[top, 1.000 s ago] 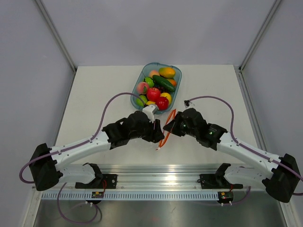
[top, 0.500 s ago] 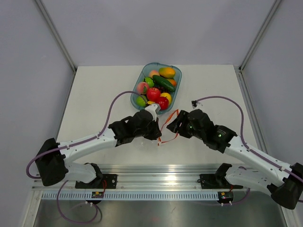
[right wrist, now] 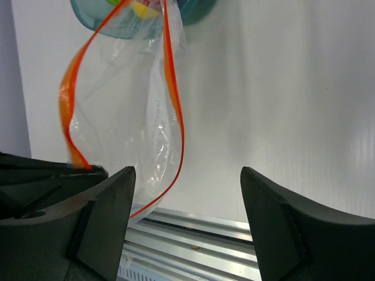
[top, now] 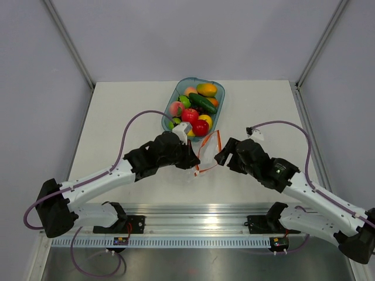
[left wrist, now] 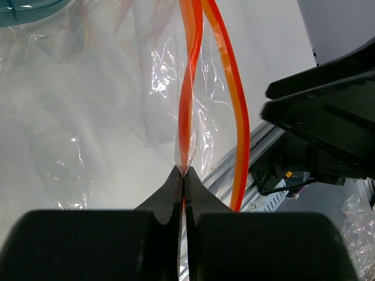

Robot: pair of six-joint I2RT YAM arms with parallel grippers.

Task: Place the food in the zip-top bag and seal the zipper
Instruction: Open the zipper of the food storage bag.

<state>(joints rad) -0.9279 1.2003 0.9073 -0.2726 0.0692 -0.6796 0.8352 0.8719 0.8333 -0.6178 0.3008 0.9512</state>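
L gripper (left wrist: 183, 172) is pinched tight on one zipper (left wrist: 186, 99) strip of the zip-top bag (top: 207, 153), btwn the arms, just in front of the blue tray (top: 218, 93). R gripper (right wrist: 186, 171) is spread wide, holding nothing. The bag's mouth gapes, prob. lifted off the table (top: 117, 117). Food (top: 190, 116) sits in the tray.

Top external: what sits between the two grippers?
The zip-top bag is between them, seen in the top external view. The left gripper pinches its zipper; the right gripper stands open beside it.
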